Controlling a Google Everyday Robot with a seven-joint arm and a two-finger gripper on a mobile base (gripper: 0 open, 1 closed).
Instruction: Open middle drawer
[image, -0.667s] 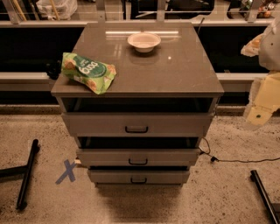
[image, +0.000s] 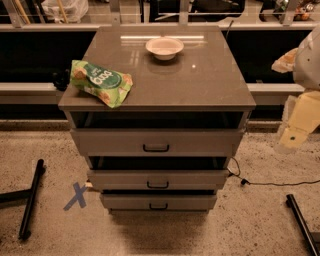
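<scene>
Grey flat-fronted middle drawer (image: 195, 178), black bar handle (image: 158, 185) centred, dark gap above; gripper (image: 291, 138) beyond cabinet (image: 200, 80) right edge, apart.

Warm, rather dim light falls from overhead; a pale streak of glare lies on the desk (image: 210, 85) just behind the bowl (image: 164, 47); black shadow fills the gap above the middle drawer (image: 200, 179); the end effector (image: 295, 132), at the right edge, glows yellowish; shadow pools on the floor (image: 260, 220) beneath.

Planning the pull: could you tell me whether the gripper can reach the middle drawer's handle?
Probably yes: the gripper hangs right of the cabinet, apart from it, and nothing stands before the middle drawer or its handle.
</scene>
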